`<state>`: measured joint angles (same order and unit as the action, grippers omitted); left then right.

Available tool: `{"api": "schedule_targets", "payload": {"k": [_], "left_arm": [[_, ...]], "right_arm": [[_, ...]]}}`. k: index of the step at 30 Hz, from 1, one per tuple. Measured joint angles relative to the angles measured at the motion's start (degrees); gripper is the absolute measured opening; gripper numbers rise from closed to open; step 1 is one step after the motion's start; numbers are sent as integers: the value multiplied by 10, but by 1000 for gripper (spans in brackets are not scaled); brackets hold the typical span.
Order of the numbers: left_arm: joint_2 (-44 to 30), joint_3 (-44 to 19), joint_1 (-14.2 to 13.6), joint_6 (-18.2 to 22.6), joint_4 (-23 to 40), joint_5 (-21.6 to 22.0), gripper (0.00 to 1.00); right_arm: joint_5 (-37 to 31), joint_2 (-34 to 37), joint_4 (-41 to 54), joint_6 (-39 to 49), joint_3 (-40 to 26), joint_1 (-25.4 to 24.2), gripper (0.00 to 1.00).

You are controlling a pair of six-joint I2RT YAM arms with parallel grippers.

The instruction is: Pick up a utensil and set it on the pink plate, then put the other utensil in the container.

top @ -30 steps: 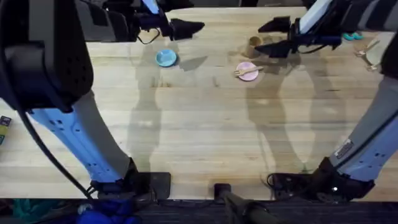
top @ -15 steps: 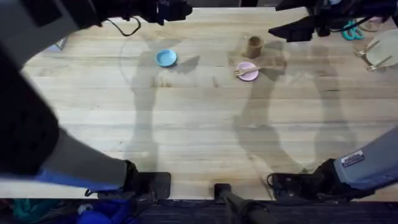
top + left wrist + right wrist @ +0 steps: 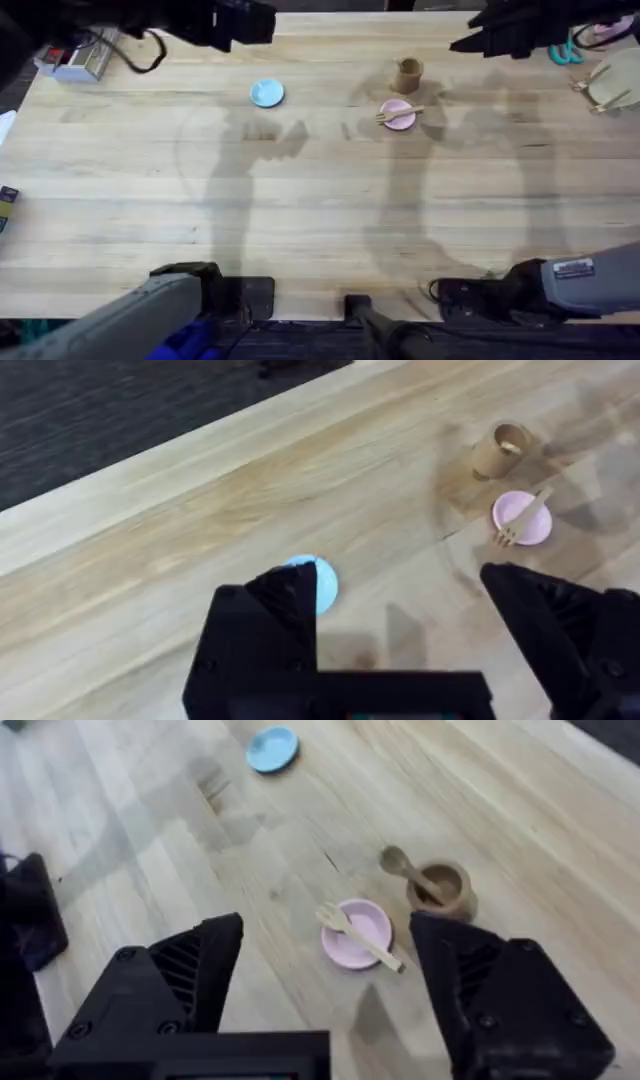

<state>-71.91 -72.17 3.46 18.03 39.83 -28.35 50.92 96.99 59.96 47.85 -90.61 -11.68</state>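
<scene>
The fork (image 3: 358, 936) is lying across the pink plate (image 3: 356, 934), tines pointing off one edge and the handle overhanging the opposite rim. In the overhead view the same fork (image 3: 398, 114) is resting on the plate (image 3: 398, 115) toward the far right of centre of the table (image 3: 320, 200).

The brown cup (image 3: 441, 887) is standing upright just beside the plate, apart from it. The spoon (image 3: 404, 869) is sitting in the cup, its bowl end sticking out and leaning over the rim. From above, the cup (image 3: 408, 74) is standing just behind the plate.

The light blue plate (image 3: 266, 93) is lying well to the left of the pink one, with nothing on it.

The left gripper (image 3: 405, 615) is hanging above the table over the blue plate (image 3: 313, 582), its two black fingers spread wide and holding nothing. The right gripper (image 3: 325, 975) is hanging high above the table near the pink plate and cup, its fingers likewise spread wide and empty. In the overhead view both arms are sitting at the far edge of the table, the left gripper (image 3: 245, 20) at upper left and the right gripper (image 3: 480, 38) at upper right.

A cream plate (image 3: 618, 85) is sitting at the far right edge with more wooden cutlery on it.
</scene>
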Motion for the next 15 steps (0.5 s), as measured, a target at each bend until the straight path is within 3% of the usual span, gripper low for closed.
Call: {"api": "schedule_targets", "payload": {"k": [10, 15], "left_arm": [[101, -1, 0, 0, 131, 73, 993], [104, -1, 0, 0, 143, 79, 993]], "right_arm": [[-154, -127, 20, -135, 0, 0, 995], [-171, -163, 28, -147, 0, 0, 996]]}}
